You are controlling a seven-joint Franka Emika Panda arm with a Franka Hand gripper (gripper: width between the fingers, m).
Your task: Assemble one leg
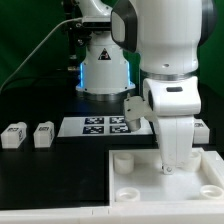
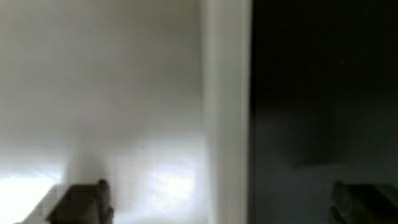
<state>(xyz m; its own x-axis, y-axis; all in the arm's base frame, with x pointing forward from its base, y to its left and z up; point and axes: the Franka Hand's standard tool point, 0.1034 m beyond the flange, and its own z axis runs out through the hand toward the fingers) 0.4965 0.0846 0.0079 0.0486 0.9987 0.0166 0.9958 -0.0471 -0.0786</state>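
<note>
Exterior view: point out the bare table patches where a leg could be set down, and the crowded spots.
Widest bare patch: the black table between the two legs and the picture's lower edge, bordered on the exterior view's right by the white tray-like piece. Crowded: the marker board's right end, where the arm hangs over that piece.

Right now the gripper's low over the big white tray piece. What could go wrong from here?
1. The gripper is open and straddles an edge of the white tray piece; descending or closing could shove it.
2. A tilted leg by the marker board sits close to the arm; a swing might knock it.
3. The arm hides the fingertips in the exterior view, so contact is hard to check.
</note>
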